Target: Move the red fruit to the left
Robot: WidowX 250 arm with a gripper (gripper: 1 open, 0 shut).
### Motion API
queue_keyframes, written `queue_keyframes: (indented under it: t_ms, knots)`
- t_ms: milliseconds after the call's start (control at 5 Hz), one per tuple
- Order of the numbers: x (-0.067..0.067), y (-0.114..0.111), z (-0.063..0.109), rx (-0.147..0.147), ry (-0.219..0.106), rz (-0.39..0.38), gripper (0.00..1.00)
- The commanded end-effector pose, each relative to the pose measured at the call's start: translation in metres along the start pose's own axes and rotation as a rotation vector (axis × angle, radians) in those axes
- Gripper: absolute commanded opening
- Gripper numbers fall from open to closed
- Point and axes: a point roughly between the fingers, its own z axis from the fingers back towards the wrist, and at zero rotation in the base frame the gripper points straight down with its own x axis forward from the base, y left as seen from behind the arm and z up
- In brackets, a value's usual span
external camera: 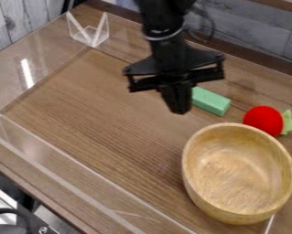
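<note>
The red fruit [263,120] is small and round, with a bit of green at its right side. It rests on the wooden table just beyond the far right rim of the wooden bowl [199,186]. My gripper [181,104] hangs over the table's middle, well left of the fruit. It points down, and its dark fingers are pressed together with nothing visible between them. The black arm rises from it toward the top of the camera view.
A green rectangular block [210,100] lies flat just right of the gripper, between it and the fruit. A clear plastic wall [26,137] runs along the table's left and front edges. A small clear stand [88,30] sits at the back left.
</note>
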Motion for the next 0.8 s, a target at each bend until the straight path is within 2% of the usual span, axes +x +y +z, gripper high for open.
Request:
queue_keyframes:
  t_ms: [0,200,400,600]
  knots:
    - [0.01,0.007,0.019,-0.018,-0.054,-0.019,0.0]
    - [0.011,0.017,0.026,-0.006,-0.062,-0.046,0.0]
    - [-0.003,0.015,0.011,0.012,-0.076,-0.029,0.0]
    - [-0.01,0.015,-0.002,0.042,-0.098,-0.028,1.0]
